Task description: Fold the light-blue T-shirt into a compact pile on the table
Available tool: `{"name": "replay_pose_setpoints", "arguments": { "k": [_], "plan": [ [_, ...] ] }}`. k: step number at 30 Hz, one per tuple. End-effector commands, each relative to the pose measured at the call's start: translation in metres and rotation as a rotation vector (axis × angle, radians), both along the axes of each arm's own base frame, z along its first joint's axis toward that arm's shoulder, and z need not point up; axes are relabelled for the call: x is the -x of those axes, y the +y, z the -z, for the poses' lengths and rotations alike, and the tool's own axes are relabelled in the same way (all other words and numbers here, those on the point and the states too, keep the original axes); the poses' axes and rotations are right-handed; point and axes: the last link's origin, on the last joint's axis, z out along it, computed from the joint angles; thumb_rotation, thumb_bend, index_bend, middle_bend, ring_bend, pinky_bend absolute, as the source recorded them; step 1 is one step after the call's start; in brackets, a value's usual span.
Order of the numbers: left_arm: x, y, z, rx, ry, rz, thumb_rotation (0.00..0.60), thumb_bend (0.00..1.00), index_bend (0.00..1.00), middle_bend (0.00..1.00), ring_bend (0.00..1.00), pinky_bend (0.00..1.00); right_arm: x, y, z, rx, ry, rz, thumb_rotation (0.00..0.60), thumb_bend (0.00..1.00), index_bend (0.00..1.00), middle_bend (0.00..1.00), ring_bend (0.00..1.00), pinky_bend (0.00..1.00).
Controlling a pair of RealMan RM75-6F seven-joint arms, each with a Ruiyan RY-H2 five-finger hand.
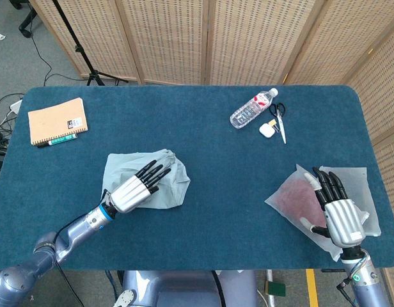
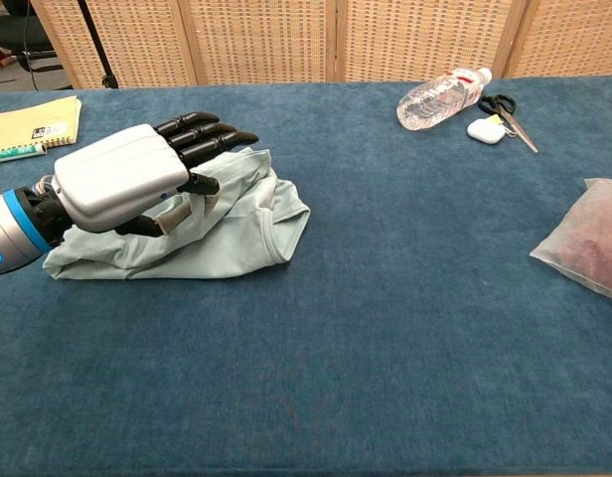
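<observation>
Right hand [image 1: 341, 214], lower right of the head view: fingers straight and apart, held above a translucent plastic bag of dark red contents [image 1: 298, 199], holding nothing. Left hand [image 1: 137, 188], left of centre: fingers extended and slightly spread above the crumpled light-blue T-shirt [image 1: 174, 182], gripping no cloth; whether it touches the cloth cannot be told. The shirt lies bunched on the blue table [image 1: 203, 147]. Farther back: clear plastic water bottle [image 1: 252, 109], black-handled scissors [image 1: 279, 118], tan spiral notebook [image 1: 57, 119] upper left.

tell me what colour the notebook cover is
The notebook cover is tan-orange with a small dark label; the head view shows it best.
</observation>
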Motion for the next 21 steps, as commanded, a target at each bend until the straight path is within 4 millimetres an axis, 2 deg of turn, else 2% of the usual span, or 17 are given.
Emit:
{"name": "replay_pose_setpoints", "arguments": {
  "k": [1,13,21],
  "plan": [
    [-0.011,-0.001,0.004,-0.008,0.028,0.061,0.600,0.58,0.62,0.00,0.00,0.00,0.000,0.000,0.000,0.000,-0.001,0.000,0.600,0.03,0.00,0.00,0.00,0.00],
    [-0.034,-0.006,0.024,-0.038,0.212,0.273,0.600,0.58,0.63,0.00,0.00,0.00,0.000,0.000,-0.001,0.000,-0.004,0.002,0.600,0.03,0.00,0.00,0.00,0.00],
    [-0.045,-0.004,0.036,-0.056,0.272,0.320,0.600,0.57,0.63,0.00,0.00,0.00,0.001,-0.001,-0.002,-0.003,-0.007,0.003,0.600,0.03,0.00,0.00,0.00,0.00]
  ]
}}
